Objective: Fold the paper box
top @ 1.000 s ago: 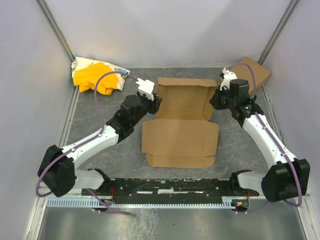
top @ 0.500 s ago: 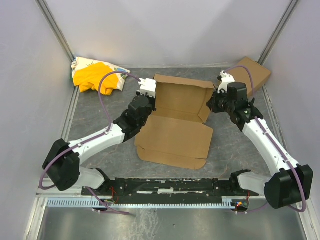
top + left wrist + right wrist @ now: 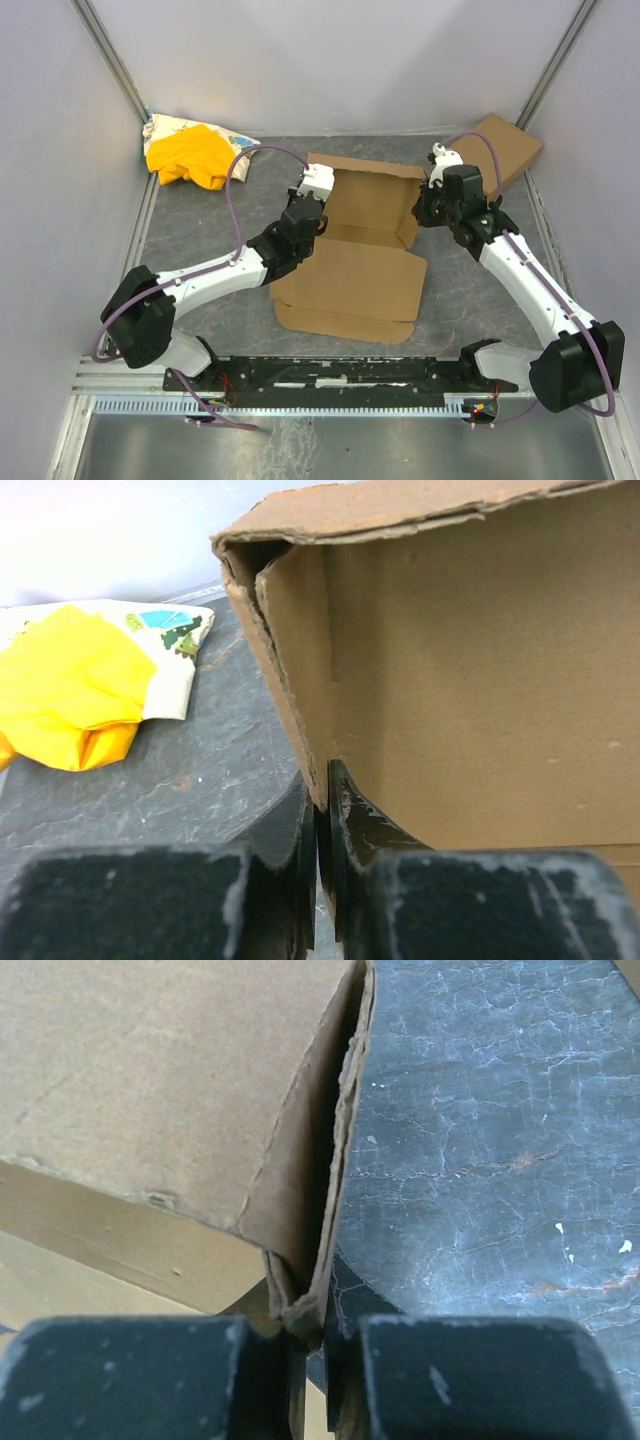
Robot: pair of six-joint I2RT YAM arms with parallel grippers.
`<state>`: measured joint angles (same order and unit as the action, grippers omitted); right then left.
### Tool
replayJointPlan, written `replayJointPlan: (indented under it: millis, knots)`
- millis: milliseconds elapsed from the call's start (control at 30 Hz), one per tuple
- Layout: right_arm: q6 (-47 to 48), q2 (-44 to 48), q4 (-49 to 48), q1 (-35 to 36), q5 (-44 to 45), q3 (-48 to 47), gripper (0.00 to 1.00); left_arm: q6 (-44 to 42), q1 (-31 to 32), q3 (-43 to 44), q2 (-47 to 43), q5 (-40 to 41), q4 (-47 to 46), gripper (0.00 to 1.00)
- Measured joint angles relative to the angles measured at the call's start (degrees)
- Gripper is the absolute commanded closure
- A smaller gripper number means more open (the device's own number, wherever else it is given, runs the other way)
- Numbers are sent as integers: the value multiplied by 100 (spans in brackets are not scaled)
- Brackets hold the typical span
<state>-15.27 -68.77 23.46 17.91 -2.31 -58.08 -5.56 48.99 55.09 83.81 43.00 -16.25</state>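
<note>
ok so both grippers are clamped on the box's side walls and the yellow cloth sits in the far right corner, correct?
Not quite. The top external view shows the yellow cloth in the far left corner. The rest holds: left gripper and right gripper each clamp a side wall of the box.

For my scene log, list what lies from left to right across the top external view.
Yellow-and-white cloth bundle → left end effector, shut on the box's left wall → paper box → right end effector, shut on its right wall → second cardboard box.
</note>
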Motion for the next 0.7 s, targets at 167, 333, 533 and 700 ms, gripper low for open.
replayJointPlan:
  millis: [167, 333, 533, 700]
  knots:
    - [-13, -94, 37, 35, 111, -118, 96, -216, 90, 0, 20, 269, 50, 57]
    - [-31, -98, 17, 81, 107, -249, 96, -284, 103, -57, 15, 140, 70, 52]
    - [17, -149, 79, 83, 240, -308, 96, -203, 98, -328, -20, 26, 81, 90]
    - [-57, -195, 175, 90, 249, -308, 96, 17, 94, -326, -28, 304, 70, 94]
